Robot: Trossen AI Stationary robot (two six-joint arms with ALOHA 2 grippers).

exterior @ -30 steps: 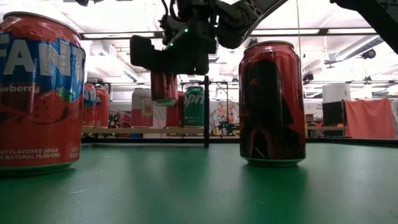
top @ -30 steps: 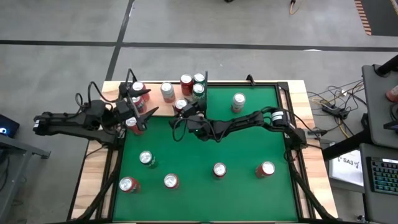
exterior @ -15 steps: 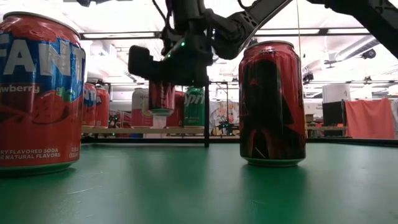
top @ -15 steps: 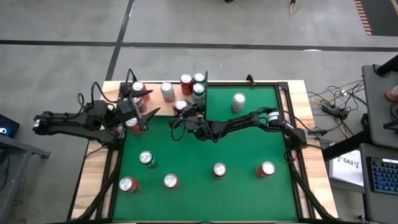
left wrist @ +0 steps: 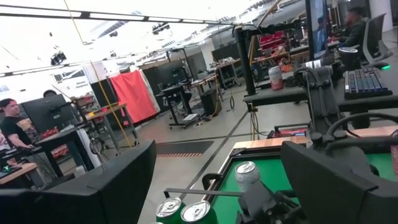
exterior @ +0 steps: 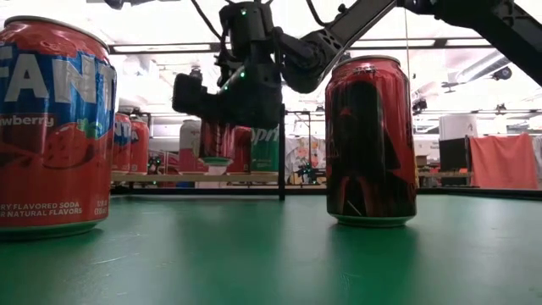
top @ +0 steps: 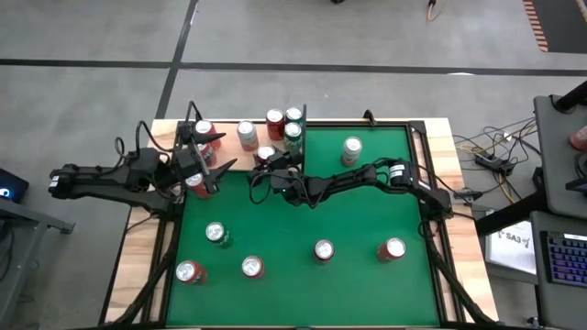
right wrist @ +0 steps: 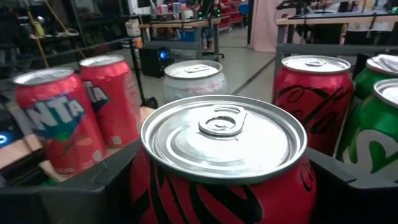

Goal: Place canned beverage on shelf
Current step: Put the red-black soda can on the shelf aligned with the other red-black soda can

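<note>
The shelf (top: 229, 163) is a pale wood panel with black rods at the table's far left, and several cans (top: 275, 120) stand on it. My right gripper (top: 269, 158) is shut on a red canned beverage (right wrist: 224, 143), upright just above the shelf board (exterior: 161, 176). At the table's left edge my left gripper (top: 202, 167) waits, open, with nothing between its fingers (left wrist: 93, 186). A red can (top: 194, 181) shows right beside it. My right gripper pinches the red can's side wall (right wrist: 140, 180) between its two fingers (right wrist: 102, 186), one on each side, below the can's rim. The fingers reach in level from the table's right. The can stands upright in the hold, lifted clear of the shelf board.
Red Fanta cans (right wrist: 56, 124), a pale can (right wrist: 196, 78), a red cola can (right wrist: 314, 99) and green cans (right wrist: 373, 124) crowd the shelf around the held can. Loose cans stand on the green felt: one silver (top: 351, 147), several along the near side (top: 323, 249).
My right gripper has sunk toward the shelf board with the red can and drifted slightly toward the table's left. The can has stayed upright in the hold.
</note>
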